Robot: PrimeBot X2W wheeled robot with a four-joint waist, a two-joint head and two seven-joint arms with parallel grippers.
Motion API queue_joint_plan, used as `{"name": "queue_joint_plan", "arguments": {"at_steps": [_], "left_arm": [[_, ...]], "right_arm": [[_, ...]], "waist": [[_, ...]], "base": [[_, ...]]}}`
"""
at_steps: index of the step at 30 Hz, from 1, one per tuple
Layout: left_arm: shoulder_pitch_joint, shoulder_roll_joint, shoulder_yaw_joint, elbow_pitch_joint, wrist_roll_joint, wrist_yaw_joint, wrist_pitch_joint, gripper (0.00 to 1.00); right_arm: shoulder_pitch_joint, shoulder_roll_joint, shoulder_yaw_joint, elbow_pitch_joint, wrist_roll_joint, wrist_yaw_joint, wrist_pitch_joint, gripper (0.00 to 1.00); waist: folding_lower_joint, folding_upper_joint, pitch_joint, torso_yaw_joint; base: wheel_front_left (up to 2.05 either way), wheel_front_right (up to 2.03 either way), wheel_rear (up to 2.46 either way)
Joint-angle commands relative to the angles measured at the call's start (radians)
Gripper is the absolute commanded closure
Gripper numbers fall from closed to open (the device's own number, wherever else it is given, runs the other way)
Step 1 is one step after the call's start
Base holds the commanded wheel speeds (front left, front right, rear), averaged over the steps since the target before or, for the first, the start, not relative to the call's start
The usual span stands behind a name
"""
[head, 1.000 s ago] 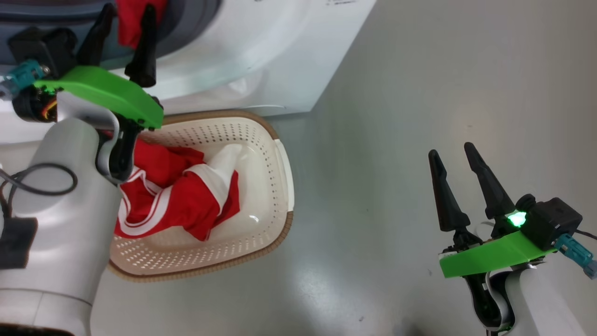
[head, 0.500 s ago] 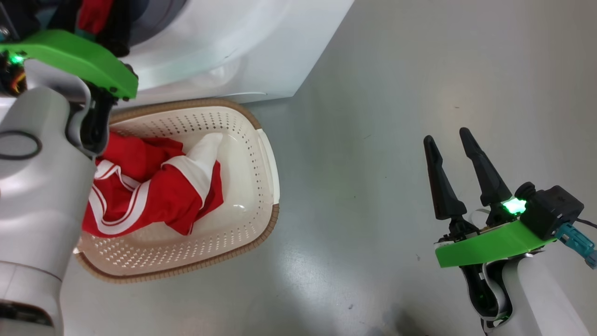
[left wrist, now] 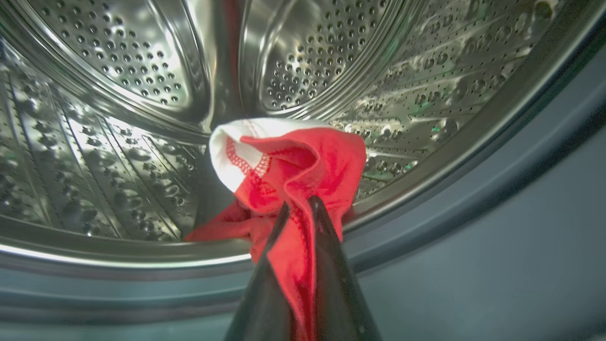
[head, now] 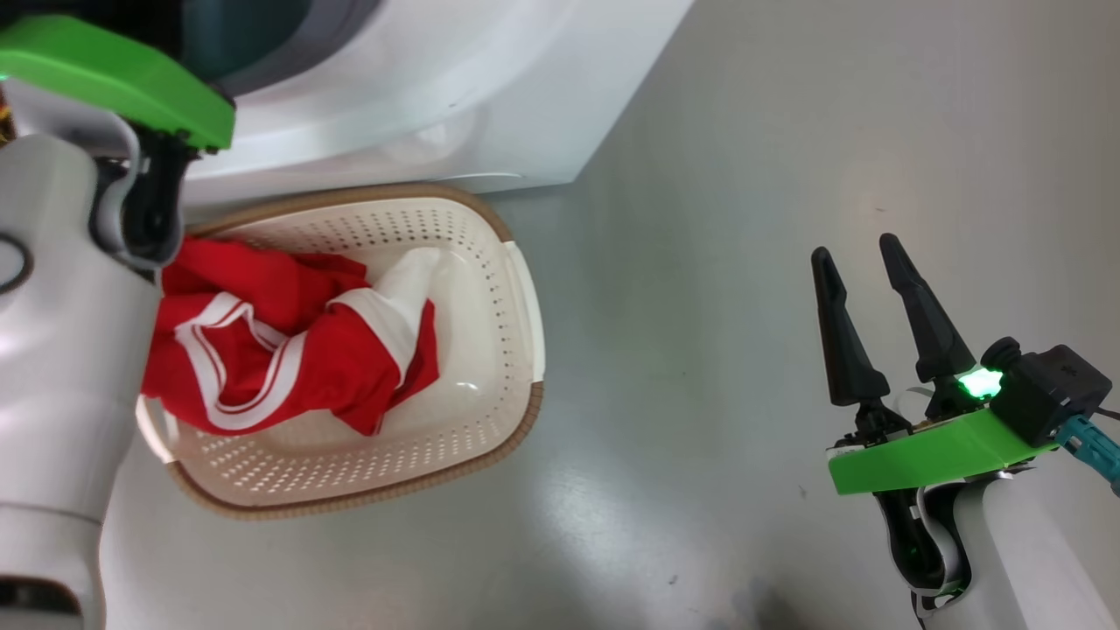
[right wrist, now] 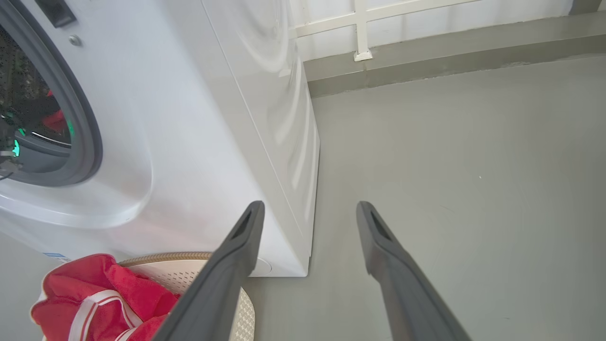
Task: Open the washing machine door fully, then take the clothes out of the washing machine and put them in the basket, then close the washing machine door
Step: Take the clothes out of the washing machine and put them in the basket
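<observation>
In the left wrist view my left gripper (left wrist: 299, 204) is shut on a red garment with white trim (left wrist: 289, 166), one of the clothes, at the mouth of the washing machine's steel drum (left wrist: 118, 94). The cloth hangs between the two dark fingers over the grey gasket (left wrist: 473, 246). More red and white clothes (head: 289, 350) lie in the cream basket (head: 516, 350) on the floor in front of the white washing machine (head: 455, 96). My right gripper (head: 862, 249) stands open over bare floor to the right, holding nothing. The washing machine door is out of view.
The basket sits tight against the machine's front lower corner. My pale left forearm (head: 61, 367) overhangs the basket's left side. Grey floor (head: 744, 175) stretches to the right of the machine, bounded by a low wall ledge (right wrist: 426, 52) at the back.
My left gripper has gone deeper into the drum opening and closed on the red garment. The head camera has shifted a little. The right gripper stays open in much the same place.
</observation>
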Motion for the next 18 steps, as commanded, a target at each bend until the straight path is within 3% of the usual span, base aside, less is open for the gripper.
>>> {"name": "queue_joint_plan", "arguments": {"at_steps": [1, 6, 11, 18], "left_arm": [[0.034, 0.054, 0.056, -0.052, 0.047, -0.005, -0.004, 1.00], [0.161, 0.026, 0.230, -0.198, 0.207, -0.005, -0.004, 1.00], [0.312, -0.038, 0.388, -0.366, 0.369, -0.005, -0.004, 1.00], [0.506, -0.131, 0.522, -0.591, 0.487, -0.005, -0.004, 1.00]], "right_arm": [[0.002, 0.001, 0.016, -0.023, -0.014, 0.008, -0.006, 0.00], [0.009, 0.001, 0.005, -0.023, -0.032, 0.008, -0.006, 0.00], [0.023, 0.001, -0.010, -0.023, -0.049, 0.008, -0.006, 0.00], [0.045, 0.001, -0.019, -0.017, -0.065, 0.008, -0.006, 0.00]], "waist": [[0.0000, 0.0000, -0.012, 0.020], [0.0000, 0.0000, -0.034, 0.056], [0.0000, 0.0000, -0.058, 0.092], [0.0000, 0.0000, -0.096, 0.127]], "base": [[0.00, 0.00, 0.00], [0.00, 0.00, 0.00], [0.00, 0.00, 0.00], [0.00, 0.00, 0.00]]}}
